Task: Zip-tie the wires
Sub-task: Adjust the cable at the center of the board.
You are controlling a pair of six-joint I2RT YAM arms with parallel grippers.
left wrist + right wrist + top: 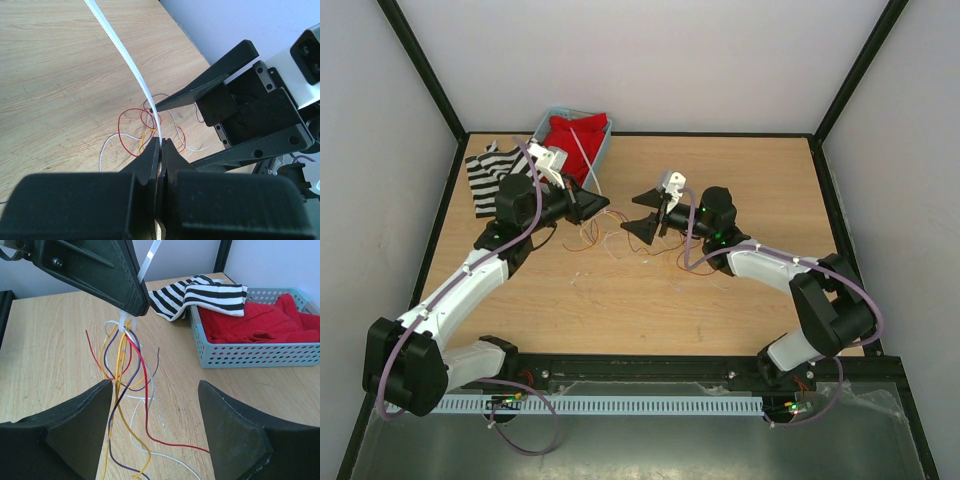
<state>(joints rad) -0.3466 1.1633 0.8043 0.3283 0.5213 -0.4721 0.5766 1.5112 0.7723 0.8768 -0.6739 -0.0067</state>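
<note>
Wires (125,365) sit in one bunch. Left gripper (161,145) pinches one white strip (130,65); right gripper (155,386) is wide open.

Colour reference: items on the table (50,340)
The wires (123,347) are red, yellow-orange, dark purple and white. The plastic strip (142,87) is white. The basket (260,354) at the table's far edge is pale blue with rows of holes. The plain cloth (250,322) is red; the striped cloth (200,292) is black and white. The table is pale wood grain.
</note>
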